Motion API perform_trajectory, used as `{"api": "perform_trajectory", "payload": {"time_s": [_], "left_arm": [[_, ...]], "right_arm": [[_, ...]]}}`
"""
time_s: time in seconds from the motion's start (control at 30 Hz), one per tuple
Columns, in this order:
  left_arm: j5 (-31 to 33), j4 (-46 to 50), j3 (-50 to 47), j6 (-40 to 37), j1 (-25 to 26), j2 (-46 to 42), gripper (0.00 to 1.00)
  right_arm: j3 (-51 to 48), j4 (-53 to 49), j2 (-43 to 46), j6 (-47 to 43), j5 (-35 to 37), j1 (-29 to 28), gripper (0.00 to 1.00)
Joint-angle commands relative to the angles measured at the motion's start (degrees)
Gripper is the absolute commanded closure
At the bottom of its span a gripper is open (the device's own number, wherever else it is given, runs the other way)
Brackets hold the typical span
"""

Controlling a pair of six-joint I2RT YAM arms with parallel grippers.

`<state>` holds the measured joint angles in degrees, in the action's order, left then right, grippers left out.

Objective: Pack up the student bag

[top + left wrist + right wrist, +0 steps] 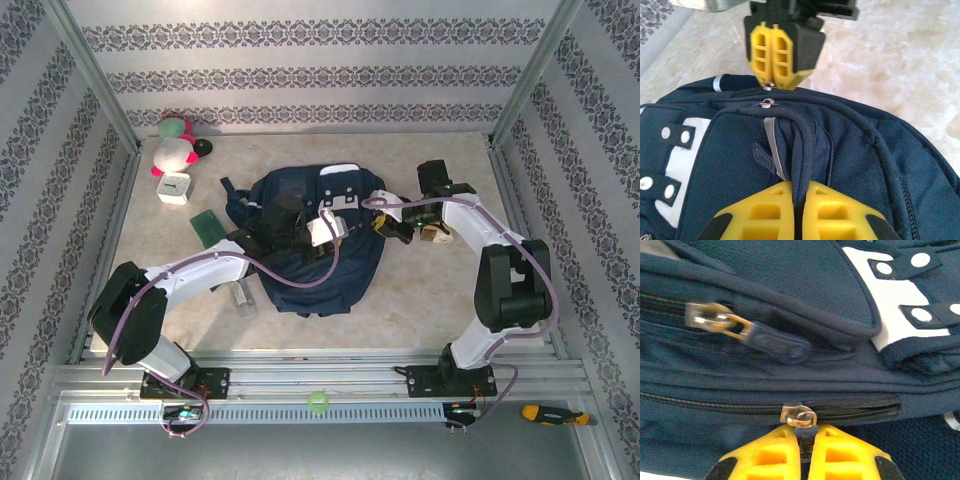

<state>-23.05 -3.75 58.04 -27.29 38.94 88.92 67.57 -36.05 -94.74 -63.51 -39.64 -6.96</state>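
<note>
**Top view.** 1 student bag point(355, 265) lies flat at centre frame on the pale marbled table point(420, 300). It is navy fabric with white patches toward its upper edge.
- 2 arms: the left arm point(190, 270) comes in from the lower left and the right arm point(505, 280) from the lower right. Both extend over the bag's upper half.
- Loose items, 1 of each:
  - plush toy point(175, 145), pink, white and green, upper left
  - white box point(174, 188) just below it
  - flat green item point(208, 227) left of the bag
  - small clear item point(243, 296) at the bag's lower left, too small to identify
- Off the table at the bottom of the frame: 1 green ball point(318, 402) on the rail and 1 screwdriver point(545, 413), yellow and black, lower right.

**Left wrist view.**
- The left tool point(799, 192), bottom centre, is closed on a thick navy strap loop point(805, 150) of the bag.
- The right tool point(771, 80), top centre, is closed, its tips at a metal slider point(769, 86) on the bag's far edge.
- 2 sliders show here, 1 just below the other.
- A navy mesh panel point(735, 170) sits mid-frame.
- The white patch point(695, 160) at left carries 2 dark tabs with 2 white studs each.

**Right wrist view.**
- The right tool, bottom centre, is pinched shut on the pull tab point(804, 437) of the lower zipper.
- 2 zipper lines cross the frame, with 2 sliders.
- The upper slider, left of centre, carries a navy rubber tab point(777, 346).
- The white patch is at upper right, with 2 tabs and 4 studs.
</note>
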Motion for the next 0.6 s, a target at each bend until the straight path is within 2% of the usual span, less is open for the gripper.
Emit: {"api": "perform_trajectory", "payload": {"time_s": [0.0,0.37,0.57], "left_arm": [[7.3,-4.2,2.9,2.8,-0.3,1.4,1.00],[10.6,-6.2,6.6,8.4,1.2,6.7,1.00],[6.5,-10.3,5.3,11.2,1.3,6.9,1.00]], "right_arm": [[-2.0,-0.2,4.1,2.1,-1.5,-1.5,1.00],[-12.4,4.0,18.0,10.4,0.2,-7.7,1.00],[-22.3,14.9,23.9,21.7,-0.8,-9.2,1.00]]}}
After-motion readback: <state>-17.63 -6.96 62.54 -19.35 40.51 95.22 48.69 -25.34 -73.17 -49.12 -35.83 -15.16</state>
